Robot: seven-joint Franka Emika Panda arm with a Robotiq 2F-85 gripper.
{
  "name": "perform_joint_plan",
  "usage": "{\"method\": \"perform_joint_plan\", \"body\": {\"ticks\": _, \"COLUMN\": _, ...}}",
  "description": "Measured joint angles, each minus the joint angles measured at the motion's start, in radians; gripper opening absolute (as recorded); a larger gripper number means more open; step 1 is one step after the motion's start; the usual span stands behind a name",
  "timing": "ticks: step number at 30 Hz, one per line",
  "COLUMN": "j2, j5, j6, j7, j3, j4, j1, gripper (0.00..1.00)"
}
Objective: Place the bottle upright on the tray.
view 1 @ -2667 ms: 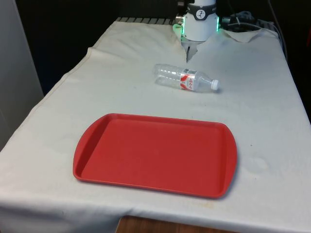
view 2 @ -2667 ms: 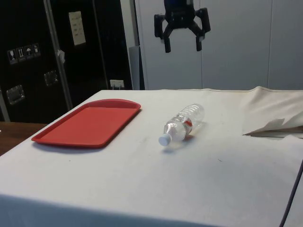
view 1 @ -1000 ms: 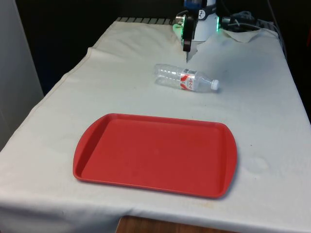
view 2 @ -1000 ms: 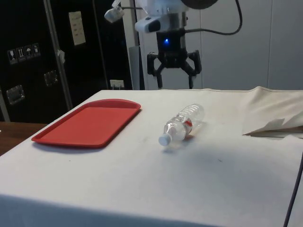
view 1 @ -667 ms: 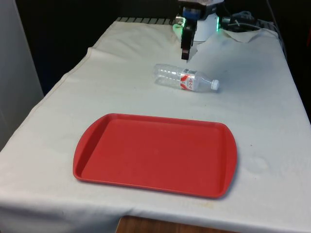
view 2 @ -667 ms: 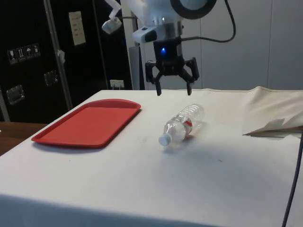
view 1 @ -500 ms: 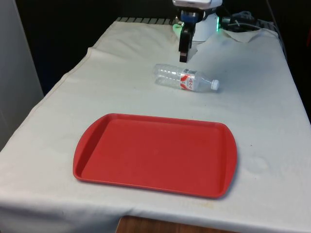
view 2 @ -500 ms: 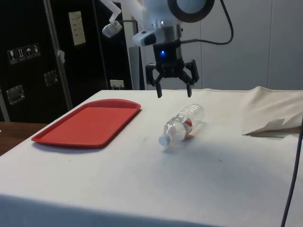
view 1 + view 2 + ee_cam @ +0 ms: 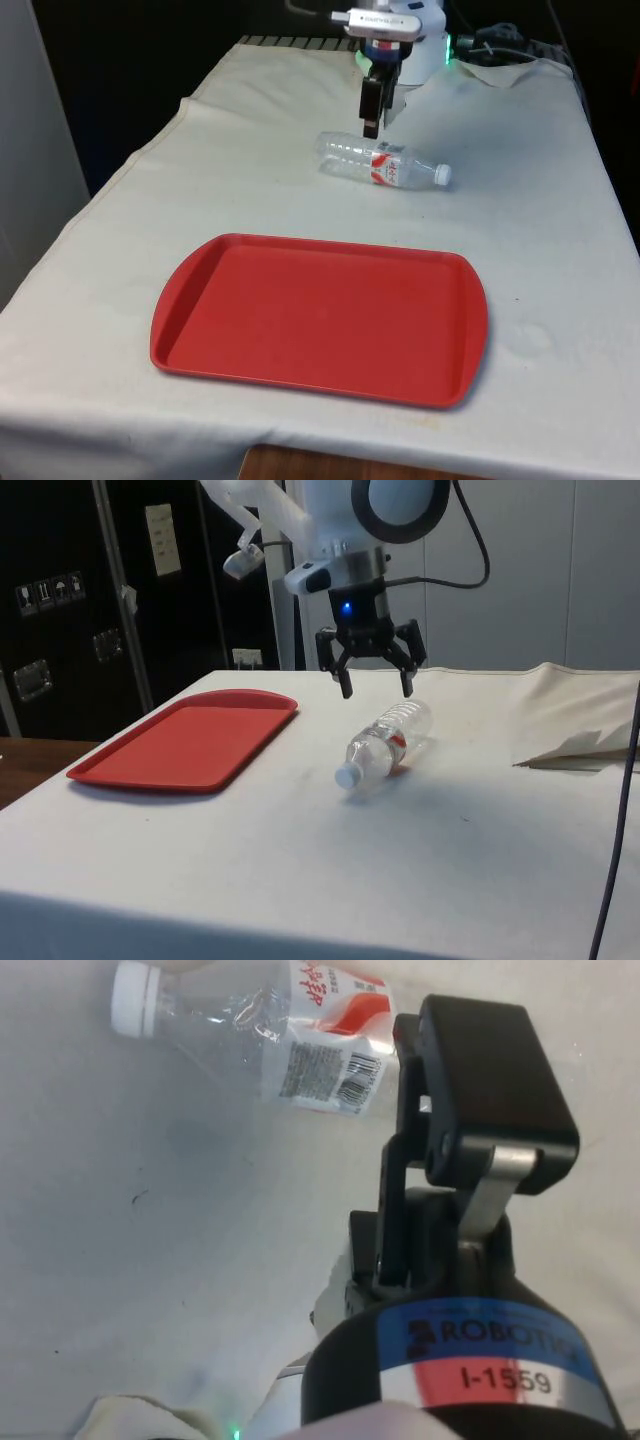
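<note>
On the white cloth of the table [image 9: 180, 200], beyond the far long edge of the tray [image 9: 320, 315], the bottle [image 9: 383, 162] lies on its side. It is a clear plastic bottle with a red and white label and a white cap [image 9: 443, 176]. In the front view the cap points to about 4 o'clock, toward the front view's right, and the base points to about 10 o'clock. In the side view the cap comes toward the camera.

The gripper [image 9: 376, 686] hangs in the air over the base half of the bottle, with the fingers pointing down. Its two fingers are spread wide and hold nothing (the side view shows clear space between the fingertips and the bottle). In the front view it stands at about 11 o'clock from the label. In the wrist view one black finger [image 9: 470, 1100] lies just beside the label.

The red tray is flat with a low raised rim and rounded corners, and nothing lies on it. From the bottle it lies at about 6 o'clock in the front view, well apart, with a band of bare cloth between them. The near long edge of the tray is close to the near edge of the table. Wide bare cloth lies on both short sides of the tray. A fold of loose cloth [image 9: 575, 742] lies at the far corner, at about 2 o'clock from the bottle in the front view.
</note>
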Motion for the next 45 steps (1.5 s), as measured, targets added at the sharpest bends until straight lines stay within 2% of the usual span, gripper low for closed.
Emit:
{"method": "perform_joint_plan", "body": {"ticks": 5, "j2": 0.007, "j5": 0.023, "j6": 0.0, "j7": 0.008, "j3": -0.001, "j4": 0.001, "j1": -0.002, "gripper": 1.0}}
{"method": "perform_joint_plan", "body": {"ticks": 16, "j2": 0.007, "j5": 0.028, "j6": -0.001, "j7": 0.007, "j3": -0.002, "j4": 0.001, "j1": -0.002, "gripper": 1.0}}
{"method": "perform_joint_plan", "body": {"ticks": 32, "j2": 0.007, "j5": 0.168, "j6": -0.007, "j7": -0.032, "j3": -0.005, "j4": 0.001, "j1": -0.002, "gripper": 1.0}}
{"method": "perform_joint_plan", "body": {"ticks": 45, "j2": 0.013, "j5": 0.161, "j6": -0.007, "j7": -0.018, "j3": 0.003, "j4": 0.002, "j1": 0.001, "gripper": 1.0}}
